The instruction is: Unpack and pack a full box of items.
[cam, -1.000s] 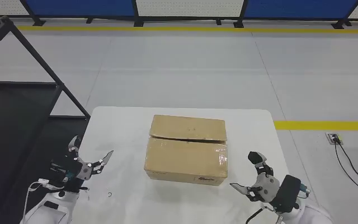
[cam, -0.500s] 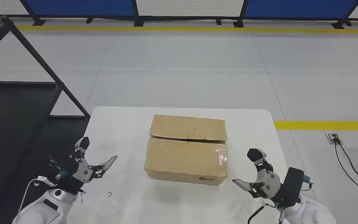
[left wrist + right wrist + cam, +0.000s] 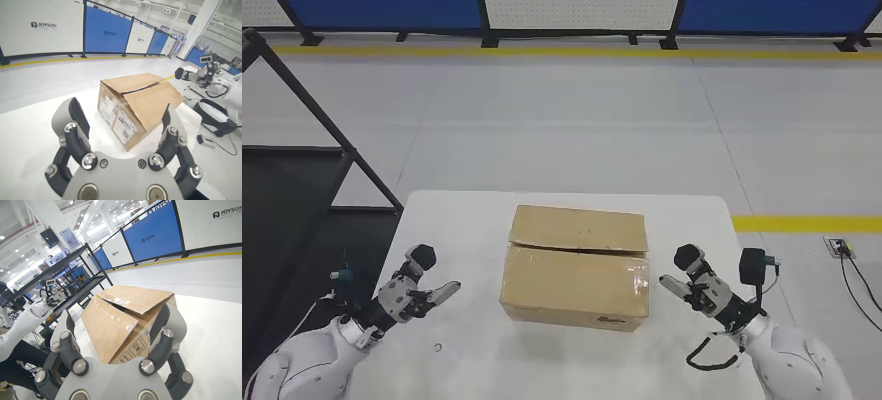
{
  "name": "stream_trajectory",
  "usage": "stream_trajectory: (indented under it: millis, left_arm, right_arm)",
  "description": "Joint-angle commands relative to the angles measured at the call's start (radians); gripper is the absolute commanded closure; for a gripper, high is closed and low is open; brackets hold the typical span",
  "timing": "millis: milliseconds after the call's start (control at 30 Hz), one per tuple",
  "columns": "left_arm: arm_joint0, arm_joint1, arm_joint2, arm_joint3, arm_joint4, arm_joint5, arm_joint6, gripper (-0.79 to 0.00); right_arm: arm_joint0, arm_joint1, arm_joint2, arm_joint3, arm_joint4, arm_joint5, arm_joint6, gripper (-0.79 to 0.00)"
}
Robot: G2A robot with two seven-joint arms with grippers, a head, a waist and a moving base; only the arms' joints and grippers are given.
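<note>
A brown cardboard box (image 3: 577,265) stands in the middle of the white table, its taped top flaps lying loosely closed with a gap along the seam. My left gripper (image 3: 434,272) is open, a short way off the box's left end and pointing at it. In the left wrist view the box (image 3: 140,98) sits beyond the open gripper (image 3: 122,108). My right gripper (image 3: 679,270) is open just beside the box's right end. In the right wrist view the box (image 3: 136,298) looms close between the fingers (image 3: 160,317) of that gripper (image 3: 116,311). Neither gripper touches the box.
The table (image 3: 462,230) has bare room in front of and behind the box. A small ring-shaped thing (image 3: 438,348) lies near the front left. A black shelf frame (image 3: 292,180) stands beside the table's left edge. A black device with cables (image 3: 213,113) sits past the right edge.
Both grippers have turned beside the box's ends, the left shifting a little inward and the right a little toward the back. Both grippers stay open; the box has not moved.
</note>
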Motion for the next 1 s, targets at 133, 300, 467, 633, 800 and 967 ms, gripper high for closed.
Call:
stream_trajectory:
  millis: [133,300,467,633,800,967]
  left_arm:
    - [0.001,0.000,0.000,-0.001,0.018,0.001,0.024,-0.785]
    - [0.005,0.000,0.030,-0.001,-0.033,0.046,0.023,-0.785]
    - [-0.001,0.015,0.036,0.001,-0.196,0.065,-0.081,-0.785]
    - [0.002,0.023,0.027,0.003,-0.244,0.077,-0.130,-0.785]
    - [0.002,0.023,0.027,0.003,-0.244,0.077,-0.130,-0.785]
    - [0.002,0.023,0.027,0.003,-0.244,0.077,-0.130,-0.785]
  right_arm:
    - [-0.001,0.000,0.000,0.000,-0.003,-0.002,-0.004,-0.785]
    - [0.022,-0.004,-0.039,0.034,0.089,0.040,0.047,-0.785]
    - [0.094,0.000,-0.071,0.103,0.232,0.084,0.211,-0.785]
    - [0.146,0.005,-0.085,0.155,0.340,0.084,0.328,-0.785]
    - [0.173,0.008,-0.101,0.184,0.415,0.057,0.406,-0.785]
    - [0.189,0.013,-0.117,0.199,0.521,-0.006,0.493,-0.785]
